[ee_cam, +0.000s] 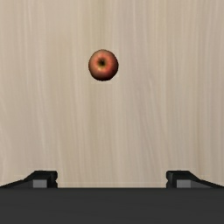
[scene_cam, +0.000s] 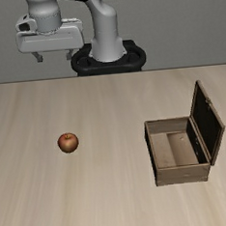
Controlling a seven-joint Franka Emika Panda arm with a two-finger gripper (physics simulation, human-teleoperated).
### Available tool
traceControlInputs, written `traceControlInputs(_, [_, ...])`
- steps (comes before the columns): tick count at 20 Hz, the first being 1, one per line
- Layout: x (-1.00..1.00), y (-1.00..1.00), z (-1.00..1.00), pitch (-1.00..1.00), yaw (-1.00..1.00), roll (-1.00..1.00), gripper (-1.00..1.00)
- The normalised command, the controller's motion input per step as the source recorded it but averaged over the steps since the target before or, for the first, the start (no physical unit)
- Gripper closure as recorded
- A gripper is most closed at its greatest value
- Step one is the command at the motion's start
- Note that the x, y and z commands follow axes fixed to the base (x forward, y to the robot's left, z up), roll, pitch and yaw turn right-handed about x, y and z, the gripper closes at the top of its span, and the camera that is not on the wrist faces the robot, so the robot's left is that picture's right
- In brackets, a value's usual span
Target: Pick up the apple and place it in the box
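Observation:
A small red apple [scene_cam: 68, 142] lies on the wooden table toward the exterior view's left; from the wrist it appears as a red apple [ee_cam: 103, 65] on bare planks well ahead of my fingertips. The brown wooden box [scene_cam: 176, 149] stands at the exterior view's right with its lid [scene_cam: 208, 122] raised and its inside bare. My gripper [scene_cam: 40, 58] hangs high above the table's far side, well above the apple, and is open [ee_cam: 112, 178] with wide-spread fingers holding nothing.
The robot's black base [scene_cam: 107, 59] stands at the table's far edge. Bare wood [scene_cam: 116, 182] stretches between apple and box.

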Motion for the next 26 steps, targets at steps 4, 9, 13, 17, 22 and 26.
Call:
traceControlInputs(4, [1.00,0.00,0.00,0.00,0.00,0.00,-1.00])
traceControlInputs(9, [1.00,0.00,0.00,0.00,0.00,0.00,-1.00])
traceControlInputs(13, [1.00,0.00,0.00,0.00,0.00,0.00,-1.00])
traceControlInputs(17, [-0.50,0.25,-0.25,0.00,0.00,0.00,-1.00])
traceControlInputs(22, [0.00,0.00,-1.00,0.00,0.00,0.00,-1.00])
traceControlInputs(26, [0.00,0.00,-1.00,0.00,0.00,0.00,-1.00])
